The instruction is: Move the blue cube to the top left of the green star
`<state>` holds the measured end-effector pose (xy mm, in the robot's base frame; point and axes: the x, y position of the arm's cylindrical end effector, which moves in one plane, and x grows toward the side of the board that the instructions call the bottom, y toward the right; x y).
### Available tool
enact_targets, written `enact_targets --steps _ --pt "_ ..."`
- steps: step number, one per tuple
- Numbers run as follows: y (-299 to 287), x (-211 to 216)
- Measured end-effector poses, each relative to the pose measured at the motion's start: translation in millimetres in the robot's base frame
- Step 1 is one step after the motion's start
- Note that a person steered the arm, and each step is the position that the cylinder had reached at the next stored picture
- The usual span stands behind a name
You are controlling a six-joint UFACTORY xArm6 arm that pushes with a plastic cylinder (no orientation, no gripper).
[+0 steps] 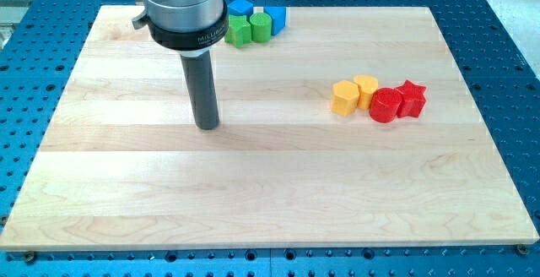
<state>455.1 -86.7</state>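
Note:
My tip (207, 127) rests on the wooden board (270, 192), left of centre. A cluster of blocks sits at the view's top, up and to the right of my tip and well apart from it. In it, a green star (238, 31) is at the left, with a green rounded block (261, 27) touching its right side. A blue block (241, 7) sits just above the star. A second blue block (278, 17), which looks like a triangle, sits right of the green rounded block. The arm's housing partly hides the cluster's left edge.
At the view's right is a second cluster: two yellow blocks (344, 98) (366, 89), a red rounded block (387, 105) and a red star (412, 98), touching in a row. The board lies on a blue perforated table (506, 24).

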Motion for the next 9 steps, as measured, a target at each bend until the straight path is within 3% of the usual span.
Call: enact_targets --steps 2,3,6,7,8,9 --pt "42 20" --pt "22 -44" --pt "166 -251" --pt "145 -261" --pt "71 -252" --pt "32 -245"
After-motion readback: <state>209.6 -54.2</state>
